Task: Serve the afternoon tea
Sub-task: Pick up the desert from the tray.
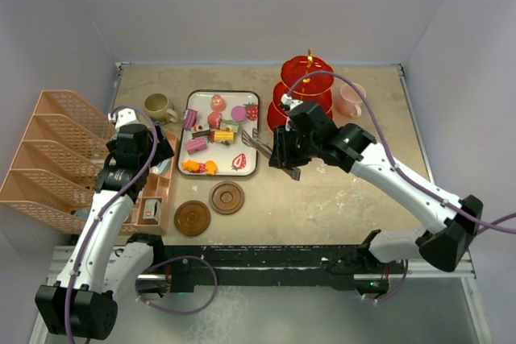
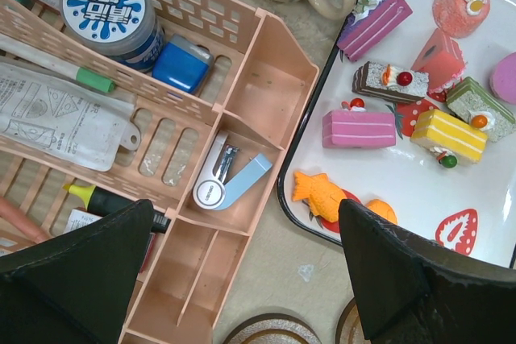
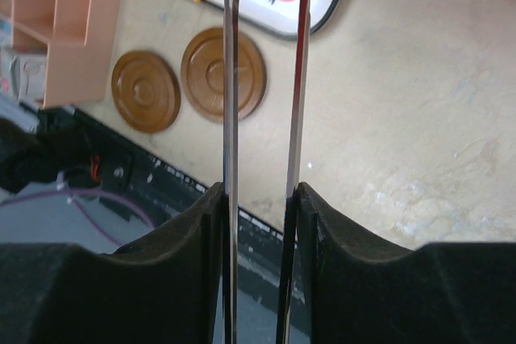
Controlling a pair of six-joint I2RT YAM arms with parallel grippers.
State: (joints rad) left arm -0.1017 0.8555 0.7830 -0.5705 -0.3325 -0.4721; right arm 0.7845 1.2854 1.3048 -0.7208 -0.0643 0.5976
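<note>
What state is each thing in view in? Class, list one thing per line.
left tool: open, empty
right tool: shut on tweezers
tweezers: held, blades apart
sweets: lying on tray
stand: upright
olive mug: upright
pink mug: upright
coasters: flat, bare

White arms (image 1: 109, 231), black joints (image 1: 447, 239), purple cables (image 1: 367, 94); left hand (image 2: 242, 223) and right hand (image 3: 260, 191) black.
</note>
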